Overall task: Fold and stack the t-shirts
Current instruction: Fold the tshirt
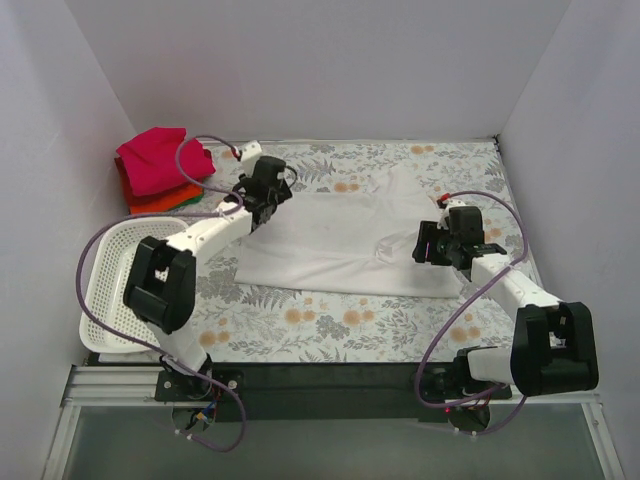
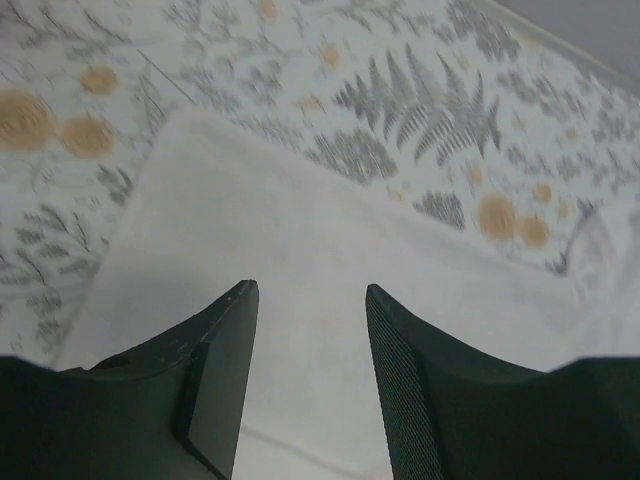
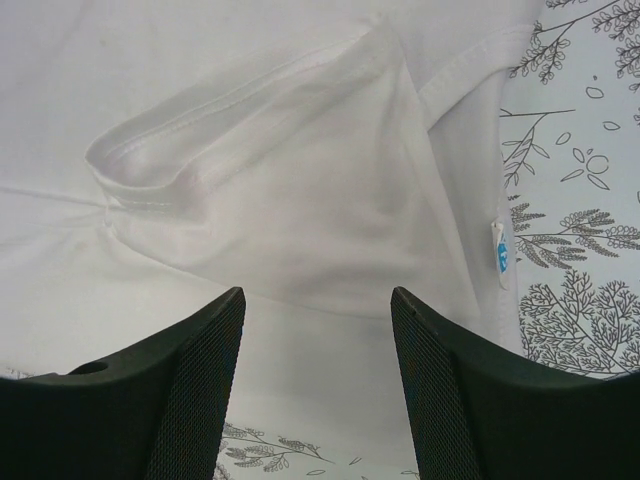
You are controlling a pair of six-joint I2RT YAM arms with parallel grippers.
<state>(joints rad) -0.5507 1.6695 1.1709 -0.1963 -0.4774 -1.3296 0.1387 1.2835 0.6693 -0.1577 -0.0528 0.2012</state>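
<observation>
The white t-shirt [image 1: 330,240] lies spread on the floral tablecloth, partly folded, with a sleeve [image 3: 290,170] folded over on its right side. My left gripper [image 1: 262,212] is open and empty over the shirt's far left corner [image 2: 200,130]; the left wrist view shows cloth between the jaws [image 2: 308,300]. My right gripper [image 1: 428,246] is open and empty over the shirt's right end [image 3: 316,310], close to the folded sleeve. A stack of folded t-shirts, magenta-pink [image 1: 160,160] on top, red-orange [image 1: 160,200] and green [image 1: 185,203] below, sits at the far left.
A white plastic mesh basket [image 1: 110,290] stands at the left edge beside the left arm. White walls close in the table on three sides. A small blue tag [image 3: 502,255] shows at the shirt's edge.
</observation>
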